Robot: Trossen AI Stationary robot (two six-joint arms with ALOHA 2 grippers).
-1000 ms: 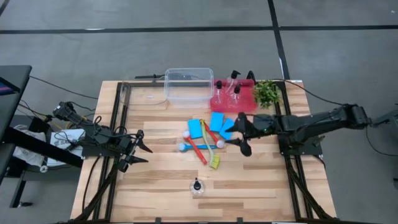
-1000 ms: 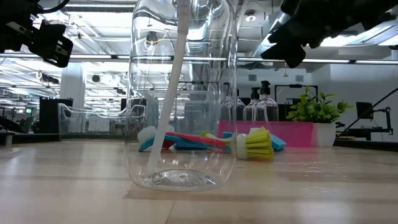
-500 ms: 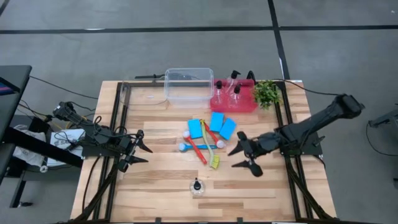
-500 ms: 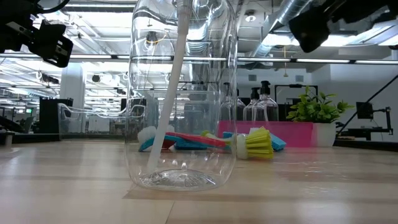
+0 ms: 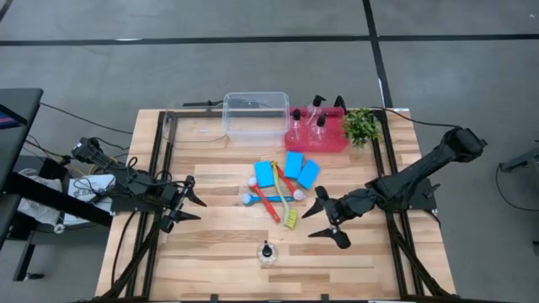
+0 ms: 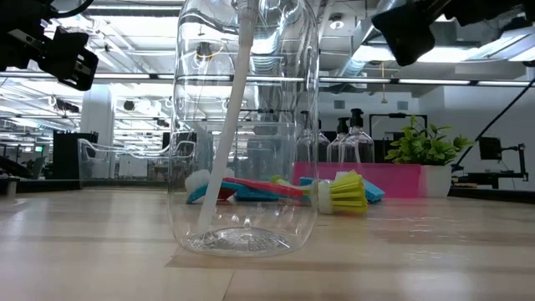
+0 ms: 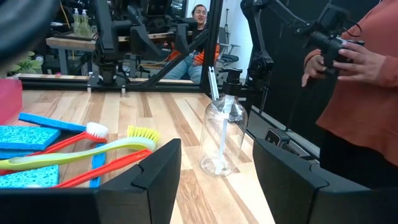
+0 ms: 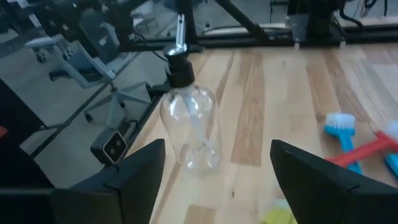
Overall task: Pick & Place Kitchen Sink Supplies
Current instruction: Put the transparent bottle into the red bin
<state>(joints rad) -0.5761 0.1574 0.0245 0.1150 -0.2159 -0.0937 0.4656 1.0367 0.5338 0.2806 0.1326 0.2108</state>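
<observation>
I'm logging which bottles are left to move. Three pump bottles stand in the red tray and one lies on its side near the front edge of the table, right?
Not quite. The lone bottle near the front edge stands upright, not on its side; the low view shows it standing on its base. The other three pump bottles do stand in the red tray, as the high view shows.

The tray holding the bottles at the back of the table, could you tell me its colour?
The tray is red-pink, clearest in the high view.
</observation>
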